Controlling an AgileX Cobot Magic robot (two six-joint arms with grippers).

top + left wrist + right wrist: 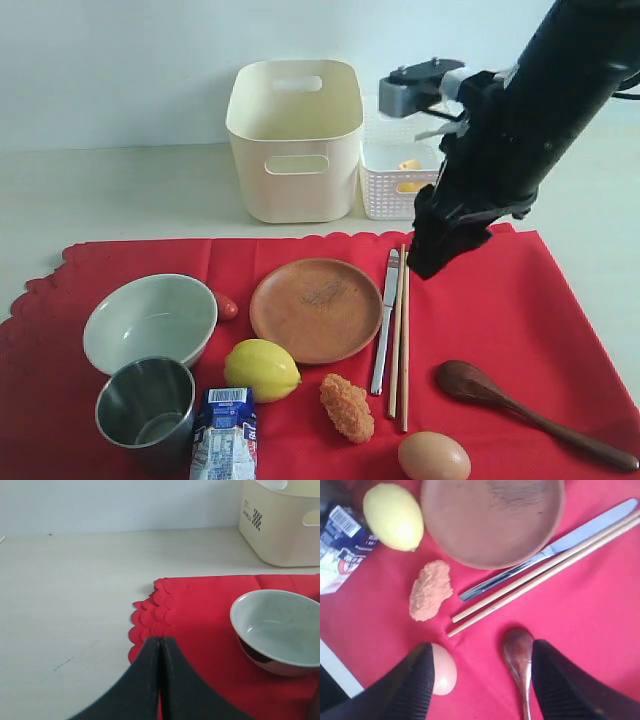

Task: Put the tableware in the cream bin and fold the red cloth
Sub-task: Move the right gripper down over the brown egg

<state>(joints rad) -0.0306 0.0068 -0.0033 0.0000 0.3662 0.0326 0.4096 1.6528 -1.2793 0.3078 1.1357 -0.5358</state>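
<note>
Bare red cloth point(480, 300) between chopsticks point(401, 330) and spoon point(520, 409); egg point(433, 457) near.

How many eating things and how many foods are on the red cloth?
Tableware: 6 (pale grey-white bowl, steel cup, round brown plate, silver knife, pair of wooden chopsticks, dark wooden spoon)
Food: 5 (yellow lemon, orange crumbed piece, tan egg, blue-white milk carton, small red tomato-like ball)
Total: 11

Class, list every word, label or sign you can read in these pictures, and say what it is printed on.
"WORLD", running sideways beside a checkered square mark, on the cream bin.
On the milk carton: a barcode and coloured print, too blurred to read.
No other text shows.
</note>
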